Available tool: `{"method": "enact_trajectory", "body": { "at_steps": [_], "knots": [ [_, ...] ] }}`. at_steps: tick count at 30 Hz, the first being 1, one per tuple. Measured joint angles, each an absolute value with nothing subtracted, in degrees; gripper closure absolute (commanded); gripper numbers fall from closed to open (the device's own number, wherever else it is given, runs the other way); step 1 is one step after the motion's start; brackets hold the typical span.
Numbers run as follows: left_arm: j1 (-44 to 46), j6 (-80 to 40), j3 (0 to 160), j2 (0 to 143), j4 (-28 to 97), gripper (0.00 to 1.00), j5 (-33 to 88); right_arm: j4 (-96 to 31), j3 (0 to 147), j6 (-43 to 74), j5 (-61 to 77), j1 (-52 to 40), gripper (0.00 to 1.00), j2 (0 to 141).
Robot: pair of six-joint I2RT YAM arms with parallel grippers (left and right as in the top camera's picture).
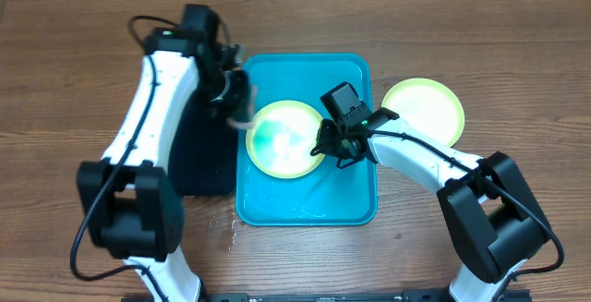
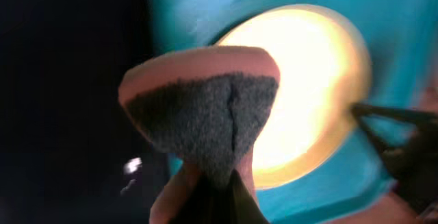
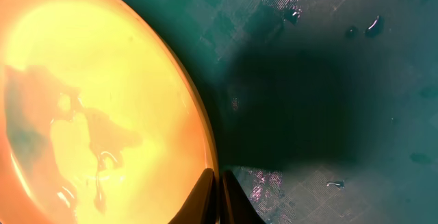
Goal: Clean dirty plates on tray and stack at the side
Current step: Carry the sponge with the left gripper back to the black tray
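Near edge of the desk [image 1: 517, 43]: only the arm bases, nothing task-related.

Moving in, the tray [image 1: 351, 200] sits mid-desk with its floor wet; droplets show up in the right wrist view. One plate [image 1: 284, 138], pale yellow-green, lies in the tray's left half with a watery film and smears on its face.

The right end effector [image 1: 325, 145] is pressed together on that plate's right rim. The wrist view shows the fingertips [image 3: 217, 198] pinching the edge, so it looks like a steadying hold.

The black tray [image 1: 208, 168] sits just beside the tray on the left, partly under the left arm.

The left end effector [image 1: 236, 110] is clamped on a sponge [image 2: 205, 107], pink with a dark grey scouring face. It sits over the tray's left rim at the plate's left edge. Can't tell whether the sponge touches the plate.

A second plate [image 1: 423, 110], also yellow-green, lies on the desk just right of the tray, toward the far side. It looks clean, likely the start of the stack. No third plate in view.

My read on the step: scrubbing plate two, right arm bracing, left arm putting the sponge aside.

The next move needs the sponge set down by the black tray, then the right pinch released. The wet rim could slip.

Text/labels: none legible anywhere.
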State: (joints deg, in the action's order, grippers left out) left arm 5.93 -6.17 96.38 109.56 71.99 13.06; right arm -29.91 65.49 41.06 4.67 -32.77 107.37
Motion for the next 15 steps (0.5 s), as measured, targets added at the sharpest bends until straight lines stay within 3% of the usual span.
{"method": "enact_trajectory", "body": {
  "at_steps": [5, 15],
  "knots": [
    [6.0, -8.9, 92.9, 109.4, 74.3, 0.96, 0.9, -29.6, 65.5, 40.9, 4.7, -32.8, 0.96, 107.4],
    [5.1, -12.3, 75.3, 109.4, 62.0, 0.94, -10.3, -29.5, 65.5, 40.9, 4.7, -32.8, 0.96, 107.4]
  ]
}}
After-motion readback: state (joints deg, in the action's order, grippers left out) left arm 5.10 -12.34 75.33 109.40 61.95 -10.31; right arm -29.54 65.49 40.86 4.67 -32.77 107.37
